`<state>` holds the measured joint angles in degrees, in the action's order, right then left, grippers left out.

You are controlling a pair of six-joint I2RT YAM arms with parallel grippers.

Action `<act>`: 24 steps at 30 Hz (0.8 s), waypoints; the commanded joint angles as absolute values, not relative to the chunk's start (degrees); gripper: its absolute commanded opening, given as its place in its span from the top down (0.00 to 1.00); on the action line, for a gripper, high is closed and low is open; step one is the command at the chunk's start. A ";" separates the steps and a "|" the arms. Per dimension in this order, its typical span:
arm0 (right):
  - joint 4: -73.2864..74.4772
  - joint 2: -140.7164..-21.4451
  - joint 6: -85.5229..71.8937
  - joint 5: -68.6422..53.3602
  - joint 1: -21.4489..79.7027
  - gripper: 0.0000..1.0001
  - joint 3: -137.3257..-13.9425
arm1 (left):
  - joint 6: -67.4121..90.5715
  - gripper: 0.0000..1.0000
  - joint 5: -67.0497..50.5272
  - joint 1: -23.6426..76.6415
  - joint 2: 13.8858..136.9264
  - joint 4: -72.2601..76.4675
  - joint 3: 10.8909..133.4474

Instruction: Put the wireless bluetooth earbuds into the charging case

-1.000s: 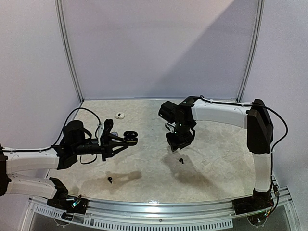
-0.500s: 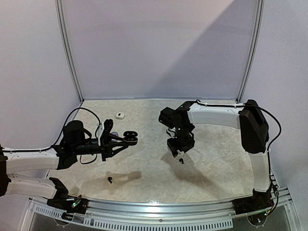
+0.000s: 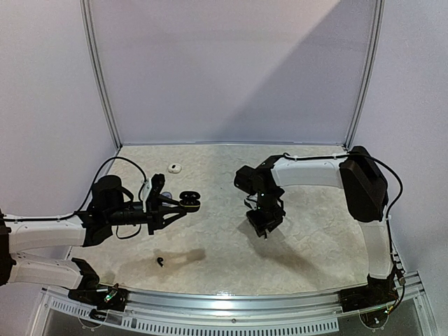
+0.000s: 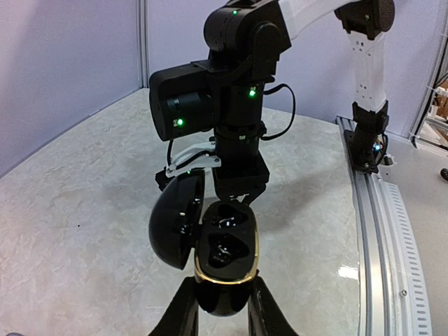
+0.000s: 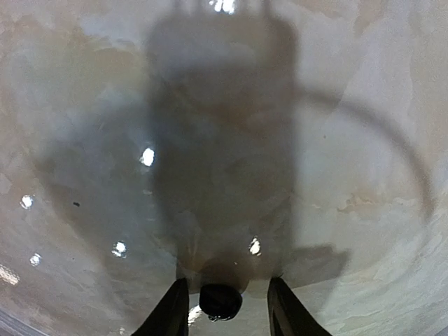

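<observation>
The charging case (image 4: 225, 255) is gripped at its lower end by the left end effector (image 4: 222, 297), which is clenched on it from both sides and held above the left part of the desk (image 3: 322, 231). The case is held open, with its rounded black lid (image 4: 175, 224) swung out to the left in the left wrist view and a gold-coloured band seen around the rim of the base. Two dark wells are seen inside the base, but whether anything is seated in them cannot be told. The right end effector (image 3: 264, 224) is lowered close to the desk surface near the middle, pointing downward, well apart from the case. In the right wrist view its two fingers (image 5: 173, 311) are seen set apart, with a black earbud (image 5: 220, 302) placed between them; a narrow gap is seen on each side of the earbud, so it is straddled rather than pinched. That earbud is resting on the desk. The shadow of the right arm is cast on the marbled desk below it. A second black earbud (image 3: 161, 262) is found lying on the desk near the front edge, below the left arm and apart from both end effectors. A small white object (image 3: 173, 167) is seen on the desk towards the back wall, too small to be identified.
</observation>
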<state>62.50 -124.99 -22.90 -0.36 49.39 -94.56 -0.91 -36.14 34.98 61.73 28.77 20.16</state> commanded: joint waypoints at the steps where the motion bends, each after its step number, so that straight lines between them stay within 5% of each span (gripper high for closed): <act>1: 60.18 -126.33 -22.94 -1.60 49.24 0.65 -93.69 | -1.74 1.00 -35.86 35.24 61.08 28.56 19.38; 24: 60.40 -122.41 -21.02 2.26 49.22 0.97 -101.35 | -1.49 1.00 -35.70 35.24 60.56 31.30 19.17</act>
